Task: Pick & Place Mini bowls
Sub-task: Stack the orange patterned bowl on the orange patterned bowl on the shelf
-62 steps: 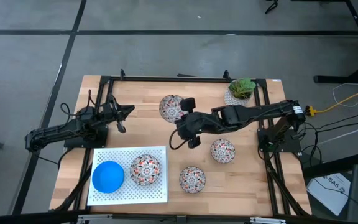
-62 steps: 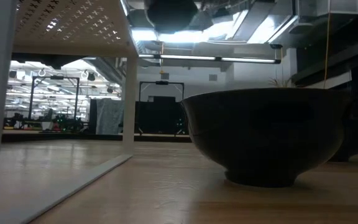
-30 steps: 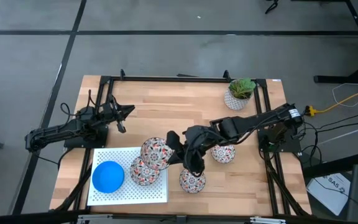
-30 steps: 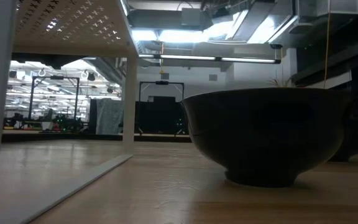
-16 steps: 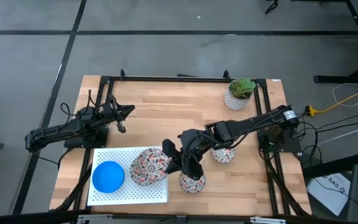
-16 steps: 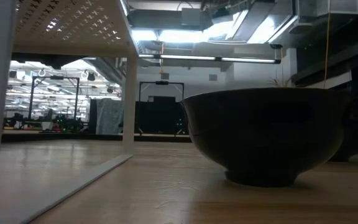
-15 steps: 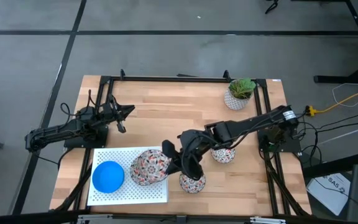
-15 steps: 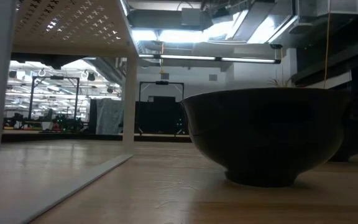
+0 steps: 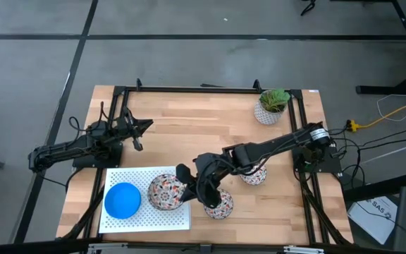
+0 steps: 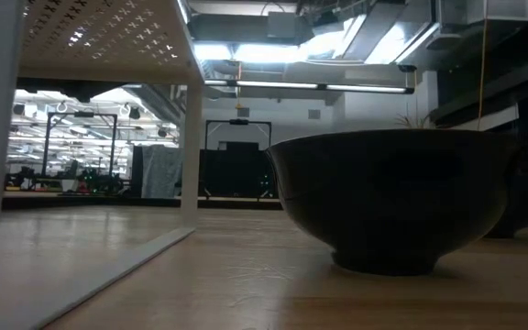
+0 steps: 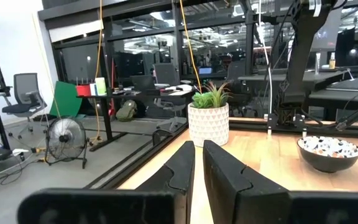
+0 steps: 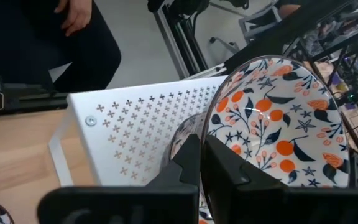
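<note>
The right gripper [image 9: 186, 188] reaches across the table [image 9: 189, 113] to the near side, its fingers clamped on the rim of a floral bowl [image 9: 166, 191], which it holds tilted over the right part of the white perforated tray [image 9: 146, 217]. In the right wrist view the same bowl [image 12: 278, 127] fills the frame, its orange-and-dark flower pattern facing the camera, with the rim of another floral bowl [image 12: 185, 134] showing under it on the tray [image 12: 135, 137]. A blue bowl [image 9: 122, 200] sits on the left part of the tray. Two more floral bowls stand on the bare wood: one [image 9: 219, 204] just right of the tray at the near edge, one [image 9: 254, 173] farther right, partly under the right arm. The white pot with a green plant [image 9: 271, 104] stands at the far right corner. The left gripper [image 9: 141, 127] waits at the far left of the table, its fingers nearly together on nothing.
</note>
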`<act>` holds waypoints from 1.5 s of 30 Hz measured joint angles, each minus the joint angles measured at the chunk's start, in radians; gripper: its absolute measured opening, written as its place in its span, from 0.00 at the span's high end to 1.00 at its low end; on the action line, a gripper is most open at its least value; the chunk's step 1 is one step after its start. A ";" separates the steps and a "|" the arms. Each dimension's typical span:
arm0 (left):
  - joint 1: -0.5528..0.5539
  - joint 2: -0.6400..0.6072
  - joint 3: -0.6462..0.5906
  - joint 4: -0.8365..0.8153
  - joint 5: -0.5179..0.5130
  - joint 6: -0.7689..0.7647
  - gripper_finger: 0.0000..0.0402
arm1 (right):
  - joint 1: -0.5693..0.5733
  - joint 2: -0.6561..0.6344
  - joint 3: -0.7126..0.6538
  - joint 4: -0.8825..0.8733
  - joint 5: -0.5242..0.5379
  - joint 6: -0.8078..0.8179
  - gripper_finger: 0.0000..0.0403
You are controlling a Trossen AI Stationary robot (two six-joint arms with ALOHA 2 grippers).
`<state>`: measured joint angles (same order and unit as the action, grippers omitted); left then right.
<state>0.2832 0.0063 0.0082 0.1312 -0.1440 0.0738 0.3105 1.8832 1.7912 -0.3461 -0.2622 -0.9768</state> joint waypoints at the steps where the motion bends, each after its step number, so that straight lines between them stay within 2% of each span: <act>1: 0.000 0.000 0.000 -0.003 0.000 0.000 0.93 | 0.000 0.000 0.000 0.001 0.000 0.000 0.97; 10: 0.000 0.000 0.000 -0.001 0.000 0.000 0.93 | -0.004 0.003 0.000 0.015 -0.001 0.033 0.92; 20: 0.000 0.000 0.000 -0.001 0.000 0.000 0.92 | -0.028 0.003 0.000 0.012 -0.001 0.057 0.96; 28: 0.000 0.000 0.000 -0.001 0.000 0.000 0.92 | -0.027 0.009 0.000 0.015 -0.003 0.057 0.92; 45: 0.000 0.002 0.000 -0.007 0.000 0.000 0.91 | -0.027 0.055 0.000 0.049 0.008 0.056 0.92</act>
<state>0.2834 0.0086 0.0082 0.1247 -0.1440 0.0737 0.2832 1.9381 1.7912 -0.2970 -0.2546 -0.9206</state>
